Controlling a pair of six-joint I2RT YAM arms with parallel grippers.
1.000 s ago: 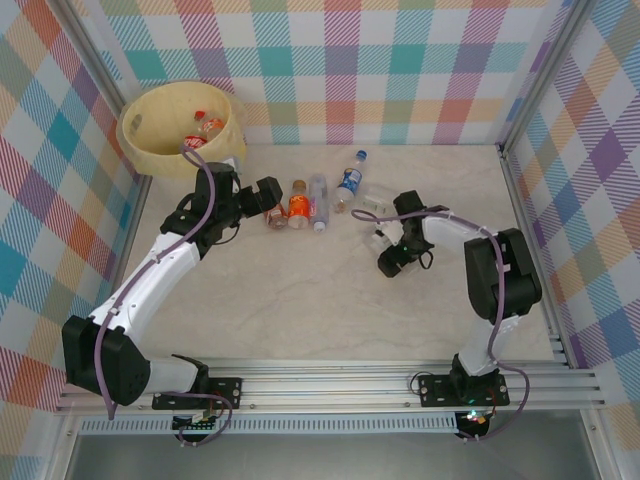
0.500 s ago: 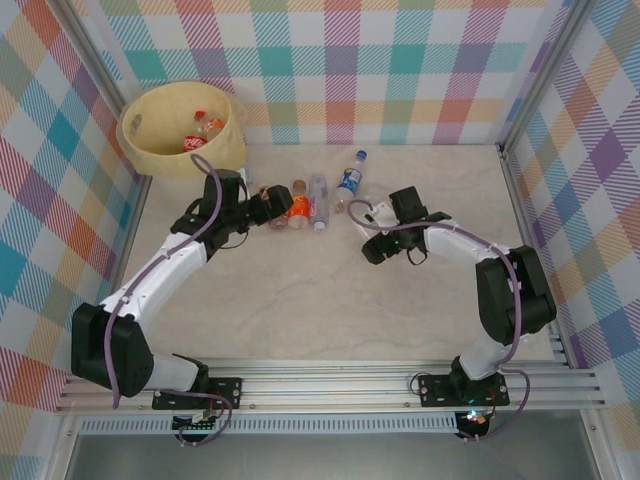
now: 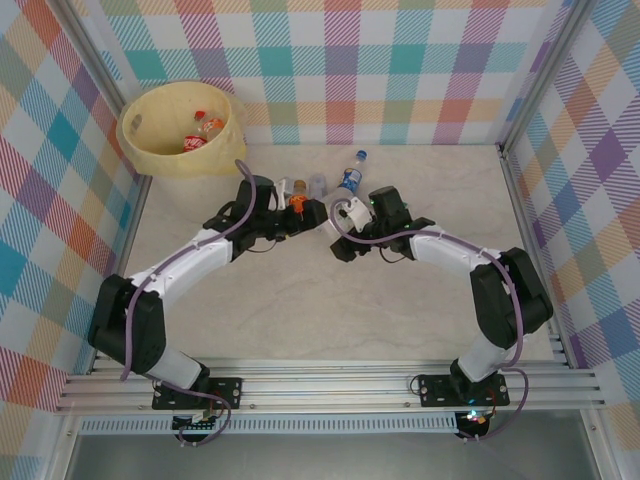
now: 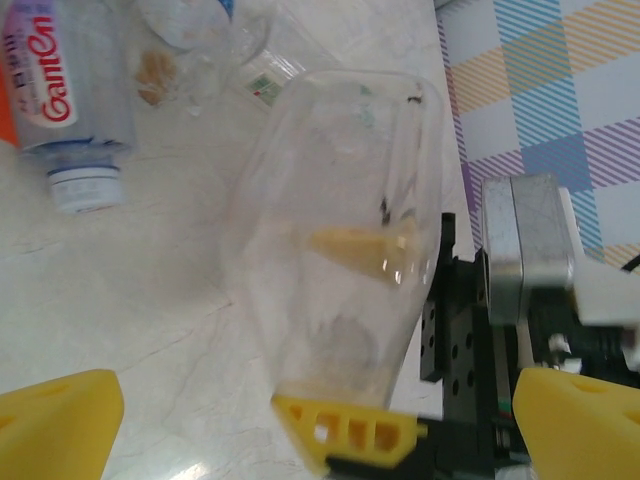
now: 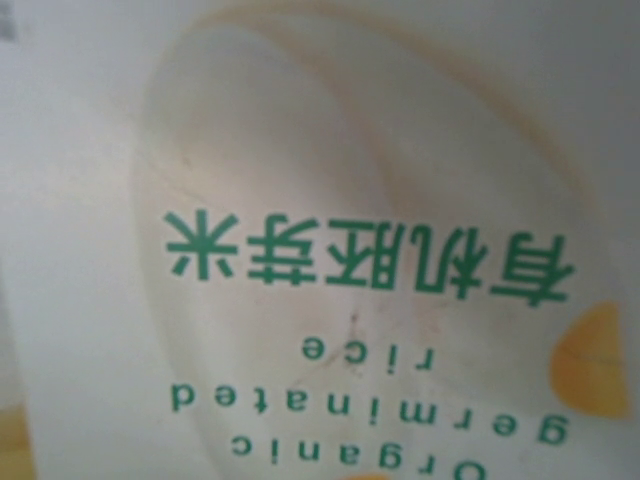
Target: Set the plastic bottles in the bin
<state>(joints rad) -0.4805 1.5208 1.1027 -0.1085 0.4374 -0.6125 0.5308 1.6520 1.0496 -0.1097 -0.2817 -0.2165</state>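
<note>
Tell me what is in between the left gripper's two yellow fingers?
A clear bottle sits in the gap between the left gripper's open yellow fingers, touching neither, as the left wrist view shows.

A pale, marble-veined tabletop (image 3: 300, 300) spreads beneath the left claw (image 3: 312, 214) and the right claw (image 3: 345, 218), which sit close together over its far middle. Beyond both claws stands a back wall (image 3: 400, 60) of pastel check in teal, pink, orange, yellow and purple. A like checked wall (image 3: 50, 200) rises well to the left of the left claw, and another stands well to the right of the right claw. In the left wrist view, check cloth shows ahead of the left claw and to its right, past the tabletop's edge. Grey metal frame bars (image 3: 535, 255) run along the foot of the walls. Behind the claws, at the table's near edge, lie ribbed aluminium rails (image 3: 340, 385).
</note>
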